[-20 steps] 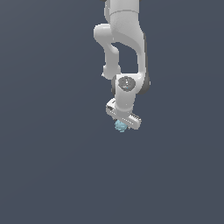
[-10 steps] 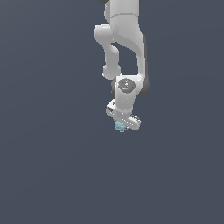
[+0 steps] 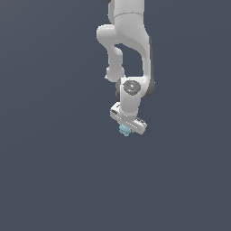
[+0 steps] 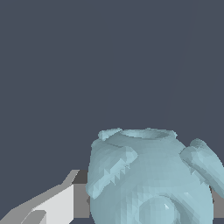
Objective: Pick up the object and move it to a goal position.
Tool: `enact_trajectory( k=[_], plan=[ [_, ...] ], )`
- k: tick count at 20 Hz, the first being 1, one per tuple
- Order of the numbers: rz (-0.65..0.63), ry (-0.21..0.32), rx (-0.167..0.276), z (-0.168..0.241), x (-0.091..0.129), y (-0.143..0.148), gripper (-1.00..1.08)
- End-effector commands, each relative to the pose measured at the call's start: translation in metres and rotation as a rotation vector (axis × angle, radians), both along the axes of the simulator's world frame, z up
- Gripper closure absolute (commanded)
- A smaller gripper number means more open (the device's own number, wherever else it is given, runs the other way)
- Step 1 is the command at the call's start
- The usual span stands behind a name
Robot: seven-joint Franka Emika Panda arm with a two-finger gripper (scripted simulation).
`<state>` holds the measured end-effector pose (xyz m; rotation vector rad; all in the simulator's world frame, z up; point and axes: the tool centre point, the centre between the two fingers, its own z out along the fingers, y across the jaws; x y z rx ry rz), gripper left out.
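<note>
Pale teal blob held at the white hand's tip

The lumpy blue-teal object point(image 3: 124, 131) sits between the fingers of the hand point(image 3: 126, 130), which is clamped on it, under the white arm point(image 3: 131, 49), against plain dark grey

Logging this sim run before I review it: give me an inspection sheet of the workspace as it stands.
Surface: plain dark grey-blue ground, no edges or markings seen.
Job's things: pale blue lumpy object sits right under the gripper; in the wrist view it fills the space between the fingers.
Goal position: no marker seen.
Clutter: nothing seen.
Gripper: appears shut on the object.
Cables: nothing seen.
Surroundings: only the white arm.
</note>
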<state>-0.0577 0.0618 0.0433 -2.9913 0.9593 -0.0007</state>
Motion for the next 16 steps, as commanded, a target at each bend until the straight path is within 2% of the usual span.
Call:
enact_trajectory(
  k=[1, 7, 16],
  plan=[
    [0.001, -0.001, 0.000, 0.005, -0.002, 0.008, 1.08],
    [0.001, -0.001, 0.000, 0.029, -0.011, 0.044, 1.08],
    [0.001, 0.000, -0.001, 0.081, -0.030, 0.121, 1.08]
  ],
)
